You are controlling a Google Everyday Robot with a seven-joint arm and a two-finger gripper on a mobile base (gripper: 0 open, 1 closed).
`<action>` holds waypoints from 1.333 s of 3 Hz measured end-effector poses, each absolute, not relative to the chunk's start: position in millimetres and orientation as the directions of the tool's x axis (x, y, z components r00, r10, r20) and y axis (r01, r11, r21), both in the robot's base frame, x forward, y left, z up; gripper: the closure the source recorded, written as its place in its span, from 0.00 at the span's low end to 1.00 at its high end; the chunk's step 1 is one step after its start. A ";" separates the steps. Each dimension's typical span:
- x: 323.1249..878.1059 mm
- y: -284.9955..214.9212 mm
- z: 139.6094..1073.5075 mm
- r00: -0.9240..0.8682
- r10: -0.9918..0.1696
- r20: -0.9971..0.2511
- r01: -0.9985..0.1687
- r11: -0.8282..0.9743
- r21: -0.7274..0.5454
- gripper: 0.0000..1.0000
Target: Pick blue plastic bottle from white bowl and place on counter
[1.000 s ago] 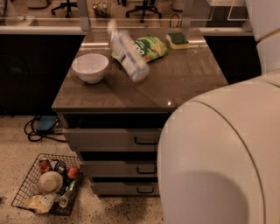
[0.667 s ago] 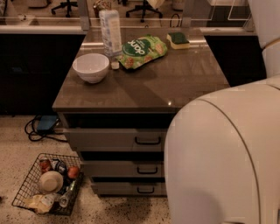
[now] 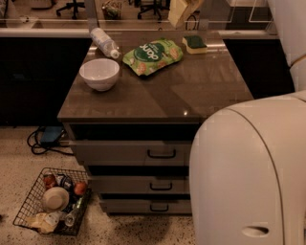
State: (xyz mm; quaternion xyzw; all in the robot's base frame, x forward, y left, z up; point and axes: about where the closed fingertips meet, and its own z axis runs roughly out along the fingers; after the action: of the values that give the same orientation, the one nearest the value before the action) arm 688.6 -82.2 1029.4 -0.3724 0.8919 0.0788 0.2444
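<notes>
One thing could go wrong from here, I think: the bottle [image 3: 104, 42] could roll away. It lies on its side on the counter [image 3: 191, 95], at the back left corner, very near the edge. It is round, so a small bump or a shake of the counter could send it over the side and down to the floor. The bottle is not in the white bowl [image 3: 99, 73]. The bowl stands just in front of it and looks empty, and the bottle's cap end points at it. If the bottle rolls that way, it may knock the bowl. My gripper [image 3: 184, 12] is up high at the back of the counter, above the gap between the green bag [image 3: 153, 56] and the sponge [image 3: 193, 44]. If I came down carelessly from there I could hit one of them and push it along. I cannot tell if my gripper is open or closed. I see nothing in it, and it is well apart from the bottle.
</notes>
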 end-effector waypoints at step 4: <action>708.8 -68.1 1023.6 -0.583 -0.615 -0.531 -0.701 0.711 -0.053 0.00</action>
State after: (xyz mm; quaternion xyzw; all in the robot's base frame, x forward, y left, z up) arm 708.8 -68.1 1023.6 -0.3713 0.8859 0.0812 0.2658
